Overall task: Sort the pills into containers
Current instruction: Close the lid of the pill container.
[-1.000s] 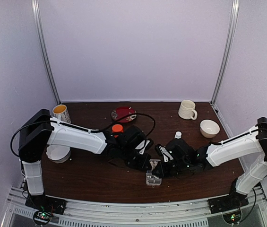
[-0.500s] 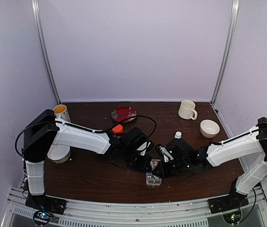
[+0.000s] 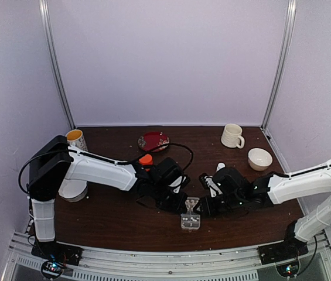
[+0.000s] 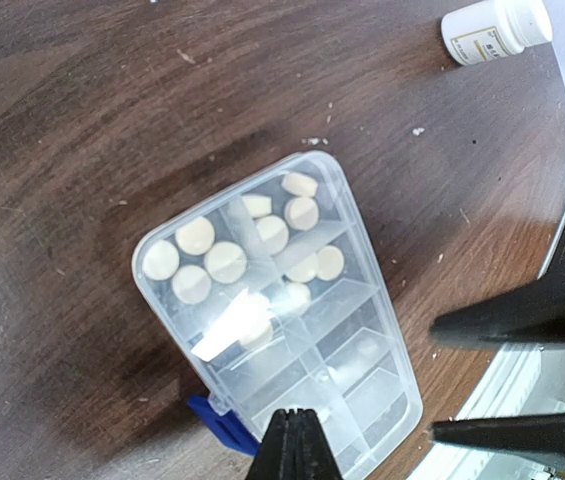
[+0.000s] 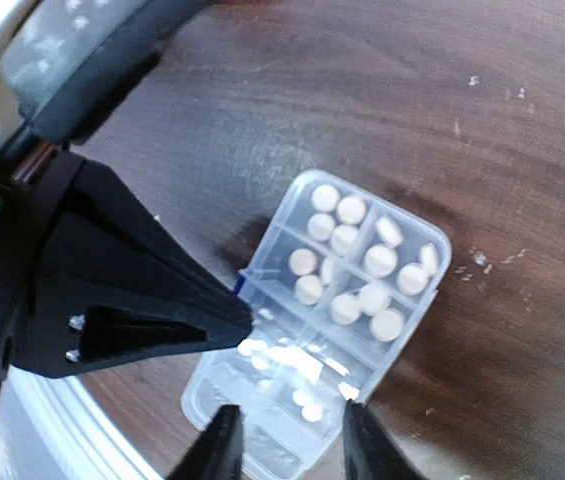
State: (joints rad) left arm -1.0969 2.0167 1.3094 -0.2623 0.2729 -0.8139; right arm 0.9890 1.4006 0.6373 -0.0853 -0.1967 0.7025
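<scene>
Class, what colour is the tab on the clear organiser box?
The tab is blue; left wrist view.

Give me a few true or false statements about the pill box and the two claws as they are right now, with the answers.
1. Several compartments of the clear organiser box hold pills. True.
2. The left claw is wide open. False: its fingers are shut together.
3. The right claw has its fingers apart above the box. True.
4. The cream mug stands right beside the box. False: it stands far back on the right of the table, well away from the box.
</scene>
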